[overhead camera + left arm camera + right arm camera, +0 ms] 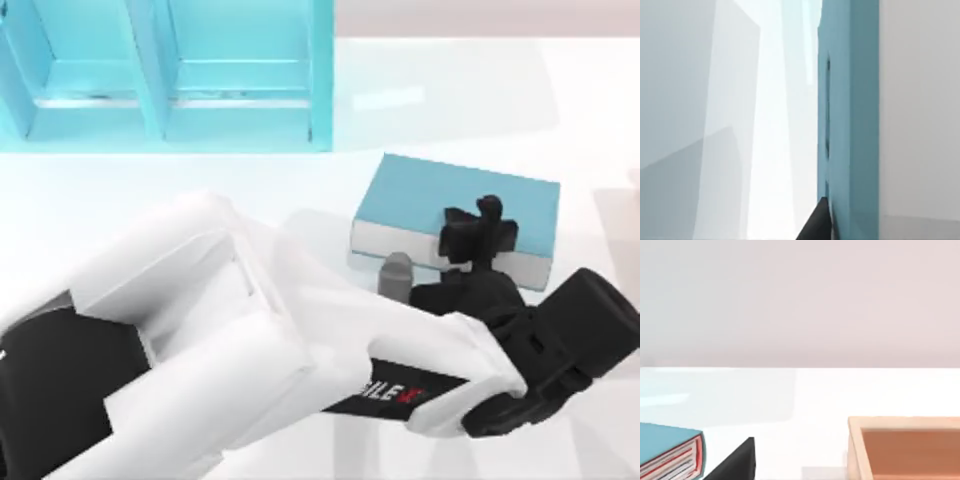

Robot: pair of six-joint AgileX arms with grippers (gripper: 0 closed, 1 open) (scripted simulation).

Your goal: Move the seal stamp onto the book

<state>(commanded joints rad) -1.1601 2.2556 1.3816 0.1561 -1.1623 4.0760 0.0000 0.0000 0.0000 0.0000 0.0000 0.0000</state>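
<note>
Top view: left arm reaches across the table from the left side; its black two-finger left gripper (482, 232) hangs over the near edge of the thick teal-covered book with white page edges (420, 195), which lies right of centre, just in front of the light-blue compartment shelf unit (165, 75). I cannot tell whether the fingers are spread or closed, nor whether anything sits between them.

The seal stamp: no red knob or black block is identifiable. It may be hidden under the gripper; I cannot confirm where it is. The small grey rounded piece just in front of the book's page edge is part of the arm.

Right wrist view: book corner (670, 450) and a light wooden tray (905, 445) on the white table (805, 395).

Risks, as judgement:
- Gripper is near the book's front edge; a stamp released there could tip off the cover.
- Pressing down could shift the book.
</note>
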